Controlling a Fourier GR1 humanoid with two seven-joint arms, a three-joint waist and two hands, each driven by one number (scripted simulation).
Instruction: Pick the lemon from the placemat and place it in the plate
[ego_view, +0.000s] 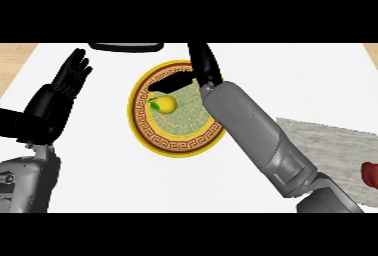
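The yellow lemon (165, 104) with a small green leaf lies on the left half of the round plate (159, 141), which has a yellow rim and a brown patterned band. My right hand (206, 65) reaches over the plate's upper right part, its forearm crossing the plate's right side. The hand is open; its thumb (172, 83) sticks out to the left just above the lemon without touching it. The grey placemat (332, 145) lies at the right with no lemon on it. At the left, my left hand (68, 80) rests open, fingers up.
A red object (370, 175) shows at the right edge, on the placemat. A dark rounded object (125, 46) sits at the counter's far edge, above the plate. White counter top surrounds the plate.
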